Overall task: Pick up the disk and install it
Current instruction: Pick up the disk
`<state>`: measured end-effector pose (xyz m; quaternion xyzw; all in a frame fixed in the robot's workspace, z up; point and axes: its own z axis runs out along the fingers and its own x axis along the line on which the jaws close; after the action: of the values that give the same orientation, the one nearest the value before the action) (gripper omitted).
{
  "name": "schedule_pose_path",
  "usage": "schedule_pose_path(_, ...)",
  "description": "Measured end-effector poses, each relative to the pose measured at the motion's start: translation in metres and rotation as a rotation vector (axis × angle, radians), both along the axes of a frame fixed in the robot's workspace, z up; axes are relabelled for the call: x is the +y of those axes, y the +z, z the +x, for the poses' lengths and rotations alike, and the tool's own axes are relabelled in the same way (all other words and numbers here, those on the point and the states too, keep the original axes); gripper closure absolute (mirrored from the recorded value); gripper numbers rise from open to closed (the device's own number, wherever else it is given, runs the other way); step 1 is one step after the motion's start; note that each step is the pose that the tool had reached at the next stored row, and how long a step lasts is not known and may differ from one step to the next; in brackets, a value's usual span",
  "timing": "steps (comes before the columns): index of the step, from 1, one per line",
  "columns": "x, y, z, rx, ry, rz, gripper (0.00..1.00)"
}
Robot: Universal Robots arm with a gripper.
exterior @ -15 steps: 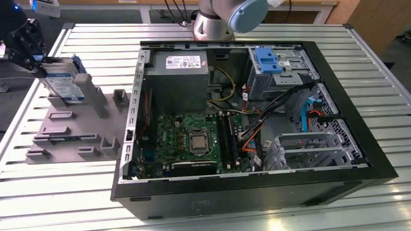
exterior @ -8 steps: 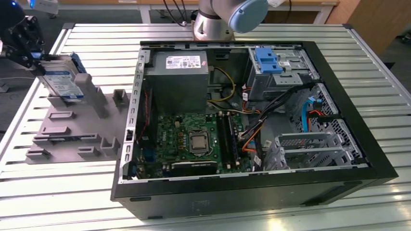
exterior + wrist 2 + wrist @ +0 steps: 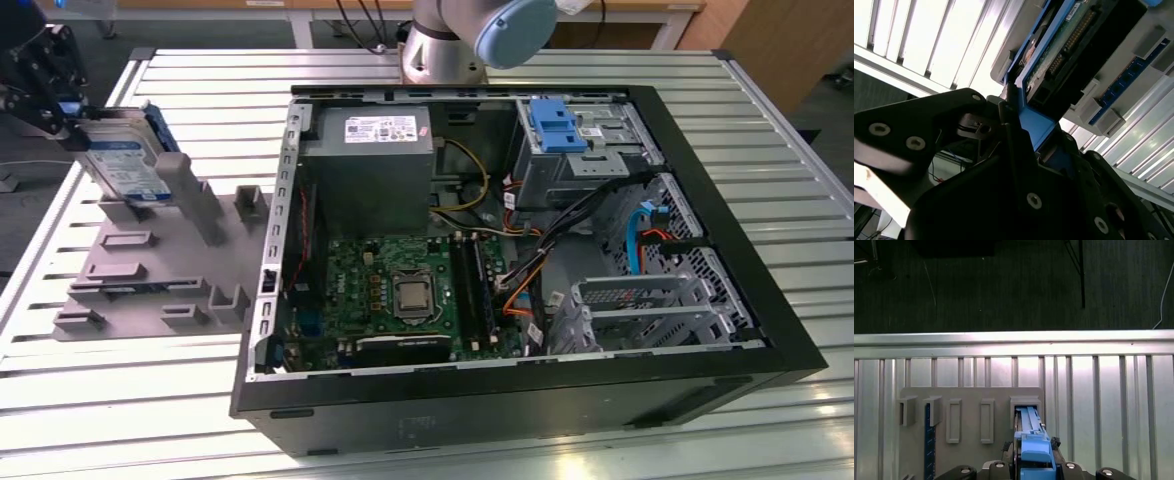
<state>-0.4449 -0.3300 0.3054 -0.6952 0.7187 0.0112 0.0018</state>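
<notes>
End effector point(image 3: 64, 118) is at the exterior view's far left, closed on the disk point(image 3: 127, 165). In the second wrist view the blue carrier point(image 3: 1040, 129) sits pinched between the black fingers point(image 3: 1010, 120), with the drive's circuit-board side facing the camera. The disk stands on edge in the grey fixture point(image 3: 147, 270) on the worktop point(image 3: 134, 400). In the first wrist view its carrier runs into the end slot point(image 3: 1025, 402), so I'd call it gripped but not clear of the holder. For the pull, go straight along the slot axis with no twist, since the slot walls look close and a tilt would likely bind the plastic frame. The grip is on the carrier, not the metal body, so go slow and watch for flex or slip. The open computer case point(image 3: 747, 330) is right beside the fixture.
</notes>
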Motion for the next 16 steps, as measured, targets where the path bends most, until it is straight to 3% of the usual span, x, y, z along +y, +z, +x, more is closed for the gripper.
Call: schedule_pose_path(16,0.0000,0.0194,0.0000,-0.0001,0.000,0.0000,0.64)
